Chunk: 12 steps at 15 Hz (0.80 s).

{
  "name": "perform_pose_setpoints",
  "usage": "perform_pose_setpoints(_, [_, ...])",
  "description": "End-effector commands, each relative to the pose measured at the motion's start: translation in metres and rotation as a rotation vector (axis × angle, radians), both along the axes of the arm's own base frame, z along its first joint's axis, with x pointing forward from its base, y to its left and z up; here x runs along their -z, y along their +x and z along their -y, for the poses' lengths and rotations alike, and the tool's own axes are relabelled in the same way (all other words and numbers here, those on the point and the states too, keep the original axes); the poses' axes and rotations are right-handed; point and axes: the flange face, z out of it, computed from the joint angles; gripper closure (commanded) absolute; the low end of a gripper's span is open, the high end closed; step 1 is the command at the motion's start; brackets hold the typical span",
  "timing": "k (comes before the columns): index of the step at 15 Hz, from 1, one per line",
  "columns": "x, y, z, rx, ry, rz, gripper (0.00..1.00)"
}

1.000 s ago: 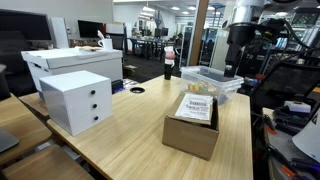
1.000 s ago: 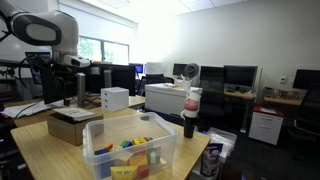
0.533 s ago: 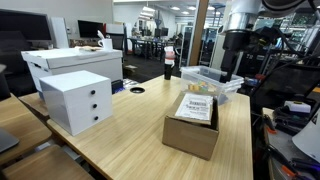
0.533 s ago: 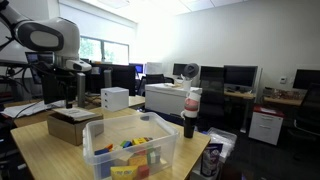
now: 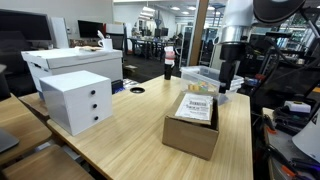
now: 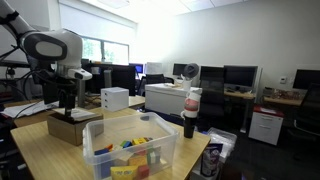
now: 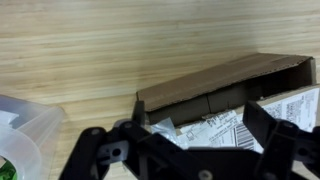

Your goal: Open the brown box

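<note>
**A:** Three views are offered; where is the box (image 5: pixel 192 128) placed?

**B:** It is set on the wooden worktop (image 5: pixel 130 140), with a white label (image 5: pixel 197 108) seen on its top. A clear bin (image 5: pixel 212 80) is stood just beside one end, and a white drawer unit (image 5: pixel 77 100) is kept well apart from it.

**A:** And the pincer (image 5: pixel 225 88)?

**B:** In both exterior views it is hung above the end of the box nearest the bin. No contact with the box can be made out. Its spread cannot be judged from those views.

**A:** Is that settled by the wrist view?

**B:** Yes. The fingers (image 7: pixel 95 150) are shown wide apart, with nothing held between them. Below them the box's brown edge and the printed label are framed. A dark strip is seen between the two, and a corner of the bin is caught at the lower left.

**A:** What is added elsewhere?

**B:** Coloured items (image 6: pixel 135 148) inside the bin are plainly shown in an exterior view, and a dark bottle (image 6: pixel 190 118) is stood beside the bin.
</note>
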Motion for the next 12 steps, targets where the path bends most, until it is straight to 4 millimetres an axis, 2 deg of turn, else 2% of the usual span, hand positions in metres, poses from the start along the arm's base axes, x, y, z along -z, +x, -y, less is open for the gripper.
perform_pose_setpoints(1, [0.014, 0.001, -0.003, -0.011, -0.002, -0.017, 0.0])
perform_pose_setpoints(3, [0.02, 0.001, -0.004, -0.013, -0.002, -0.031, 0.0])
perform_pose_setpoints(4, [0.023, 0.001, -0.004, -0.018, -0.002, -0.037, 0.06])
perform_pose_setpoints(6, [0.028, 0.001, -0.005, -0.021, -0.004, -0.044, 0.32])
perform_pose_setpoints(10, [0.035, 0.001, -0.009, -0.029, -0.006, -0.046, 0.53])
perform_pose_setpoints(12, [0.037, 0.002, -0.011, -0.036, -0.011, -0.043, 0.68])
